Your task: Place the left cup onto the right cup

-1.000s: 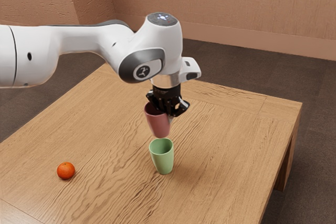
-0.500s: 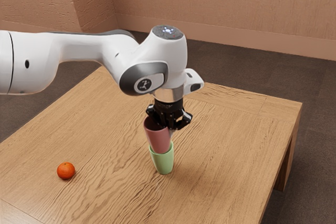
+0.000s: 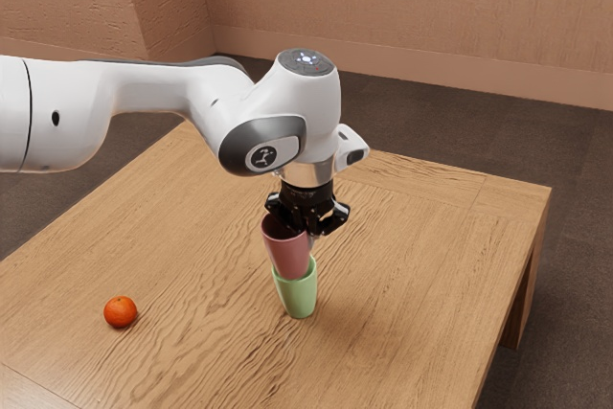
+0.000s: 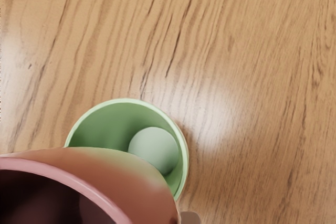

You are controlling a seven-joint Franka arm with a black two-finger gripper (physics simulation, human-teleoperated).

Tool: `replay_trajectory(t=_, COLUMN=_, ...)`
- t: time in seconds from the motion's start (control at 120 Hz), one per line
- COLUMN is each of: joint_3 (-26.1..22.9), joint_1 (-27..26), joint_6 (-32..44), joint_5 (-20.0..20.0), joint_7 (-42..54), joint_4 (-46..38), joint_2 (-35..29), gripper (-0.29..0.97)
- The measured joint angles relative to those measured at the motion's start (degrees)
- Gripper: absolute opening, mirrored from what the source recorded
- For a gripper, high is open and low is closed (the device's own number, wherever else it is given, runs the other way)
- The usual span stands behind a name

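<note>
A pink cup (image 3: 287, 248) hangs tilted from my gripper (image 3: 305, 227), which is shut on its rim. Its lower end sits inside the mouth of an upright green cup (image 3: 298, 298) near the middle of the wooden table (image 3: 431, 265). In the wrist view the pink cup (image 4: 79, 187) lies close under the hand, leaning over the edge of the green cup (image 4: 105, 129). The green cup's inner bottom still shows beside it.
An orange (image 3: 120, 311) lies on the table toward the exterior view's left, well apart from the cups. The table's edge (image 3: 517, 265) drops to a dark floor on the exterior view's right. Bare wood surrounds the cups.
My hand has come down with the pink cup, whose base went from just above the green cup into its mouth. Over the last half second almost nothing moved.
</note>
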Motion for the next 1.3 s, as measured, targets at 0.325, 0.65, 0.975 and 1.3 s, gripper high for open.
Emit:
replay_trajectory(t=0.325, joint_3=0.85, joint_1=0.44, joint_6=0.79, joint_5=1.29, joint_7=-1.8, joint_4=1.28, joint_2=1.6, gripper=-0.1)
replay_trajectory(t=0.65, joint_3=0.73, joint_1=0.45, joint_6=1.35, joint_5=2.82, joint_7=-3.17, joint_4=1.99, joint_2=2.51, gripper=-0.1)
replay_trajectory(t=0.975, joint_3=0.33, joint_1=0.35, joint_6=1.4, joint_5=3.03, joint_7=-4.47, joint_4=1.65, joint_2=1.96, gripper=-0.1)
replay_trajectory(t=1.3, joint_3=0.27, joint_1=0.34, joint_6=1.12, joint_5=2.98, joint_7=-5.58, joint_4=1.22, joint_2=2.07, gripper=-0.1)
